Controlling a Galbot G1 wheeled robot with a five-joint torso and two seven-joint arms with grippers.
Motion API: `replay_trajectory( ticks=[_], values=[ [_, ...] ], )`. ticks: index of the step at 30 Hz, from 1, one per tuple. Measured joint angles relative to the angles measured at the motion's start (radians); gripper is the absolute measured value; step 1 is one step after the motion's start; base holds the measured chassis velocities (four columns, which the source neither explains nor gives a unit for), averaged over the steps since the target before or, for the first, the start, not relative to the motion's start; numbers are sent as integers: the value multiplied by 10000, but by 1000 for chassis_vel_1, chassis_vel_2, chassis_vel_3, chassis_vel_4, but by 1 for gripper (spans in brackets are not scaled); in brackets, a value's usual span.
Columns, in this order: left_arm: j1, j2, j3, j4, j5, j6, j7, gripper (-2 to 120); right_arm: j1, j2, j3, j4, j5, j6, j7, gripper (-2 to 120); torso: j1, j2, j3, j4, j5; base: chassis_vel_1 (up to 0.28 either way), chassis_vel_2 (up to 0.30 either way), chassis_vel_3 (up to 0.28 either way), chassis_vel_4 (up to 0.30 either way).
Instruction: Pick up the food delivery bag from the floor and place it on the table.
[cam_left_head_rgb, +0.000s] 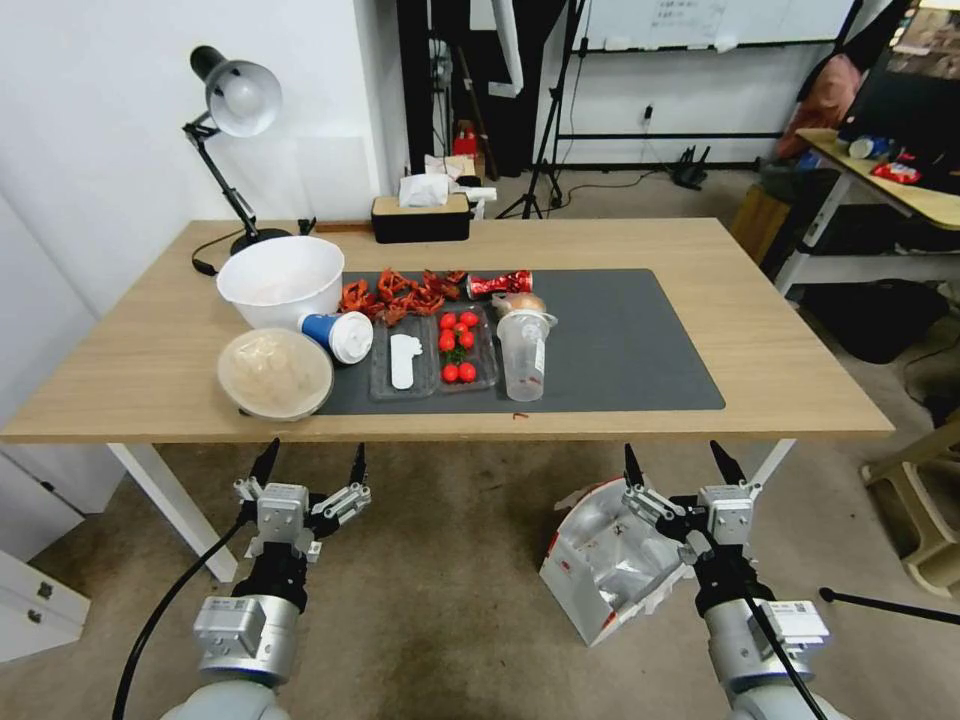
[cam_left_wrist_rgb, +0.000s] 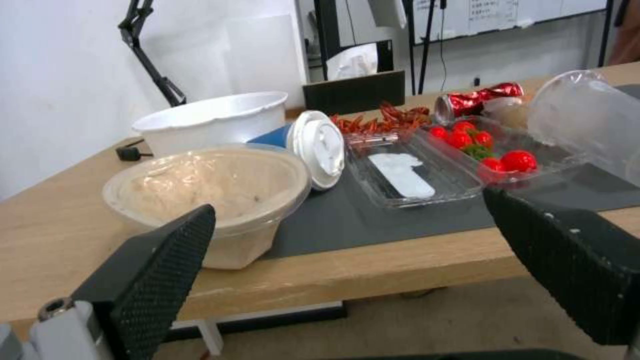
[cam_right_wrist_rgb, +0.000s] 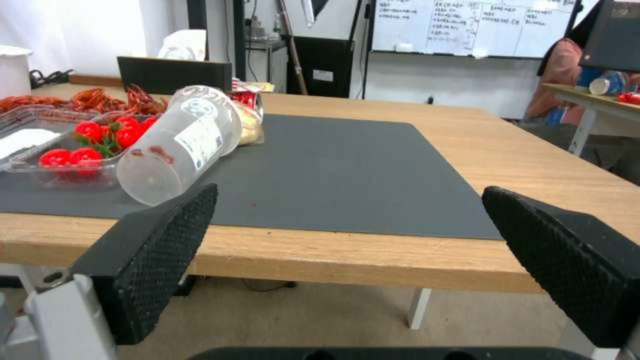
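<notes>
The food delivery bag (cam_left_head_rgb: 600, 570), white with silver foil lining and red edges, lies tipped on the floor (cam_left_head_rgb: 450, 610) just in front of the table (cam_left_head_rgb: 790, 350), toward its right end. My right gripper (cam_left_head_rgb: 673, 450) hangs open above the bag's top edge, its arm covering the bag's right side. My left gripper (cam_left_head_rgb: 313, 450) is open too and holds nothing, off to the left over bare floor. In the left wrist view the open left gripper (cam_left_wrist_rgb: 348, 202) faces the table's front edge (cam_left_wrist_rgb: 373, 267). In the right wrist view the open right gripper (cam_right_wrist_rgb: 350, 189) faces the dark mat (cam_right_wrist_rgb: 347, 170).
The left half of the mat and the wood left of it hold a white bowl (cam_left_head_rgb: 281, 280), a lidded bowl (cam_left_head_rgb: 275, 373), a blue cup (cam_left_head_rgb: 338, 335), clear trays with tomatoes (cam_left_head_rgb: 458, 345), a plastic cup (cam_left_head_rgb: 525, 355) and a red can (cam_left_head_rgb: 500, 284). A lamp (cam_left_head_rgb: 235, 110) and tissue box (cam_left_head_rgb: 421, 215) stand behind. A second desk (cam_left_head_rgb: 880, 190) is at right.
</notes>
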Motion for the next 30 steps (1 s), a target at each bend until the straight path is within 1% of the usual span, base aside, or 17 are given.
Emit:
replay_trajectory(
  ticks=[24, 25, 26, 27, 28, 29, 30],
  values=[
    [1, 4, 23, 0, 0, -4, -34, 100, -4, 5, 2, -3, 7, 8, -27, 100, 1, 0, 0, 0, 0, 0, 0, 0, 0],
    [8, 21, 133, 5, 0, -31, -175, 100, -31, 46, 28, -30, 42, 90, -163, 100, 1, 0, 0, 2, 0, 0, 0, 0, 0],
    [8, 21, 133, 5, 0, -31, -175, 100, -31, 46, 28, -30, 42, 90, -163, 100, 1, 0, 0, 2, 0, 0, 0, 0, 0],
    [23, 50, 305, 13, -2, -67, -357, 100, -73, 113, 70, -73, 95, 215, -361, 100, 1, 0, 0, 2, -1, 0, 0, 0, 0],
    [28, 53, 352, 13, -4, -72, -372, 100, -108, 167, 102, -108, 135, 315, -517, 100, 1, 0, 0, 1, -2, 0, 0, 0, 0],
    [28, 68, 398, 14, -4, -86, -483, 100, -243, 365, 233, -233, 286, 673, -1087, 100, 0, 0, 0, -1, 4, 0, 0, 0, 0],
    [28, 68, 398, 14, -4, -86, -483, 100, -243, 365, 233, -233, 286, 673, -1087, 100, 0, 0, 0, -1, 4, 0, 0, 0, 0]
  ],
)
